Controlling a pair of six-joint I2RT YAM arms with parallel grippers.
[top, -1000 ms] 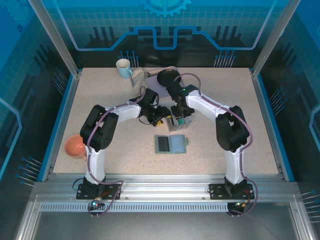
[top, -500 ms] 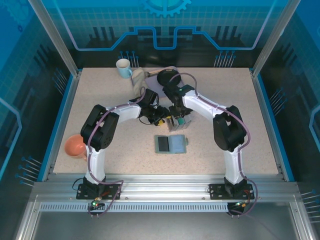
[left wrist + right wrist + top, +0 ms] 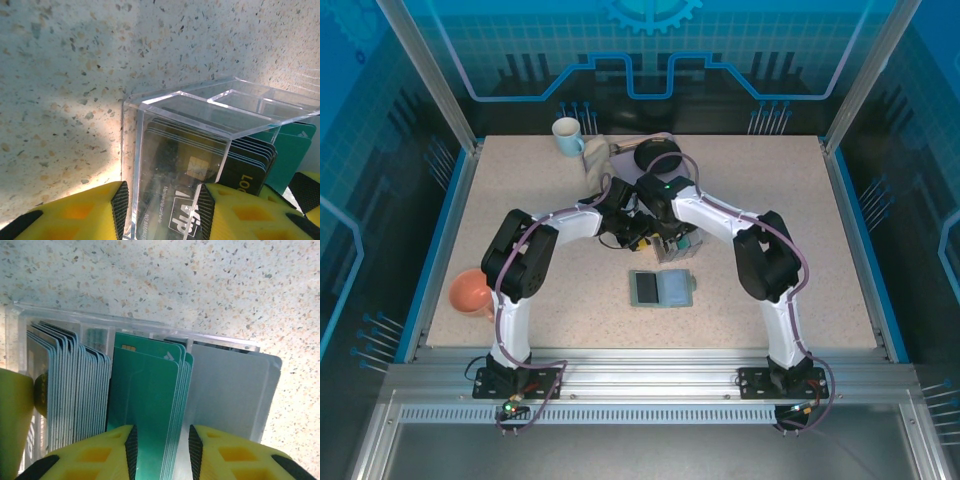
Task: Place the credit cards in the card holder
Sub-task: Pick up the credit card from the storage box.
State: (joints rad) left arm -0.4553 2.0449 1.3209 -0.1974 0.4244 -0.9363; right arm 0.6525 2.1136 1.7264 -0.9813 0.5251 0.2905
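Observation:
A clear acrylic box (image 3: 678, 247) stands mid-table and holds the credit cards upright in compartments: dark cards (image 3: 250, 160), a teal stack (image 3: 145, 400), pale grey cards (image 3: 230, 395). My left gripper (image 3: 638, 232) reaches in from the left. Seen in the left wrist view, the left gripper (image 3: 162, 192) is shut across the box's end compartment, with its pads on the walls. My right gripper (image 3: 160, 435) is open and straddles the teal stack, leaving a thin gap at its right pad. The card holder (image 3: 662, 289) lies open and flat just in front of the box.
A white mug (image 3: 566, 135), a beige cloth (image 3: 595, 158) and a black round dish (image 3: 658, 155) sit at the back of the table. An orange bowl (image 3: 470, 292) rests at the left edge. Both forearms crowd the space around the box.
The left jaws have narrowed onto the box. The right arm's forearm and wrist have swung left, its gripper staying over the box. The card holder has not moved.

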